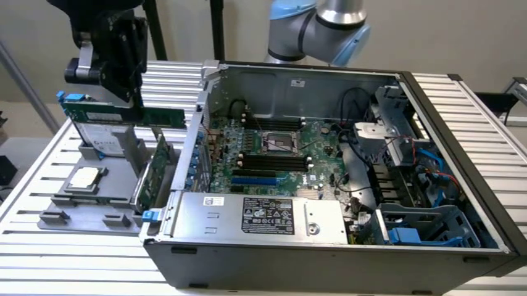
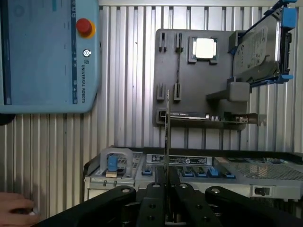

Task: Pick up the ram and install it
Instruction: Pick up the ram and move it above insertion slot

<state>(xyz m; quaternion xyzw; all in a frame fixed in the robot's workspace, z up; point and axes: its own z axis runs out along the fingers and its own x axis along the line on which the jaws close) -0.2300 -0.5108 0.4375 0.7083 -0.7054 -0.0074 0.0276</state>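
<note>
Right at the front of the bench (image 1: 49,246) sits the open case (image 1: 329,265), lying on its side, with the power supply (image 1: 255,216) along its nearest wall. Just past that is the motherboard (image 1: 321,160), and its black slots (image 1: 272,161) lie bare, no stick in them. Over at the bench's edge on the exterior view's left is the grey tray (image 1: 82,213), just beside the case. A processor (image 1: 86,179) lies flat on it, a card (image 1: 152,176) stands on edge along the side nearest the case, and a hard drive (image 1: 103,143) is propped upright behind. Above that tray hangs the gripper (image 1: 123,98), clenched on the ram (image 1: 160,117)! The green stick is held level by its upper edge, its long side running across, one end reaching toward the case wall and the other out over the hard drive's blue rail. In the wrist view the fingers (image 2: 154,208) pinch the stick from both sides, with the board edge-on as a thin line running away from them over the case and toward the tray. Left of the tray in that view a pendant (image 2: 47,56) with a red button (image 2: 84,27) lies on the bench slats, and a hand (image 2: 14,205) rests on the bench apart from it. At the far side of the case, the arm (image 1: 321,24) rises grey and pale blue.
</note>
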